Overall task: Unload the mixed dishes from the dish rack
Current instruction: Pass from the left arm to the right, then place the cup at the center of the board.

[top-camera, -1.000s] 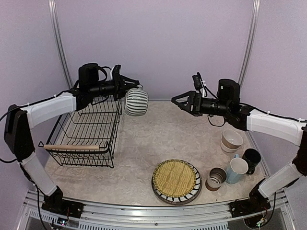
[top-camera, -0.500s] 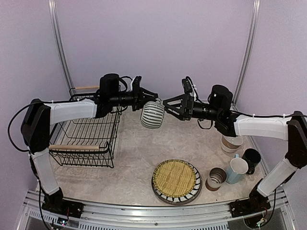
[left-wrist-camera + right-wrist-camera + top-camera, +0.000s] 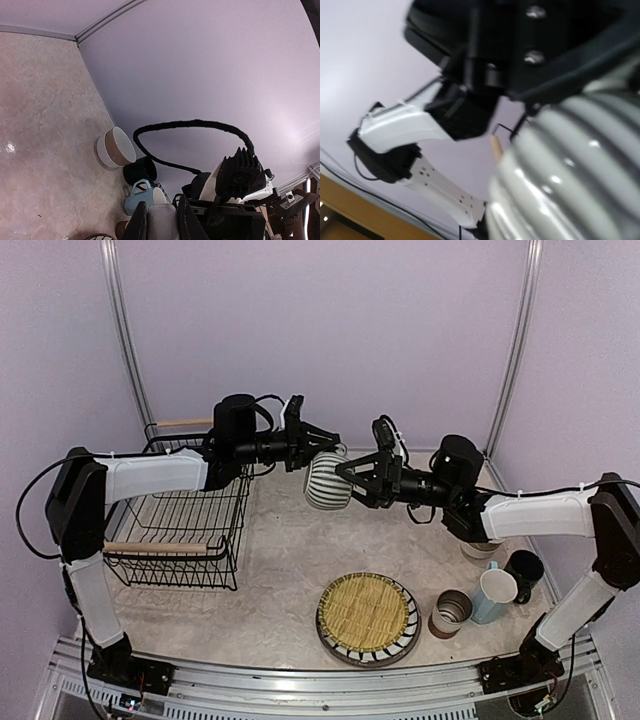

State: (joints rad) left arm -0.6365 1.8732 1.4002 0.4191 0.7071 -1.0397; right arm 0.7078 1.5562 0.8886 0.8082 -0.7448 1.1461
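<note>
The grey-striped pot (image 3: 325,482) hangs in mid-air above the table's middle. My left gripper (image 3: 322,447) is shut on its handle, and a grey piece shows between the fingers (image 3: 161,209). My right gripper (image 3: 350,483) is open, its fingers spread round the pot's right side; I cannot tell if they touch it. The pot (image 3: 570,165) fills the lower right of the right wrist view. The dish rack (image 3: 155,548) stands at the left with no dish showing inside. The striped plate (image 3: 340,648) under the yellow mat (image 3: 367,612) lies front centre.
Right of the plate stand the brown-white cup (image 3: 452,612), light blue mug (image 3: 492,595) and black mug (image 3: 524,570). The stacked bowls (image 3: 115,146) sit behind them, mostly hidden by my right arm in the top view. Purple walls close the back and sides.
My left gripper carried the pot rightward from beside the rack to the middle. My right arm reached left to meet it, and its jaws narrowed round the pot.
</note>
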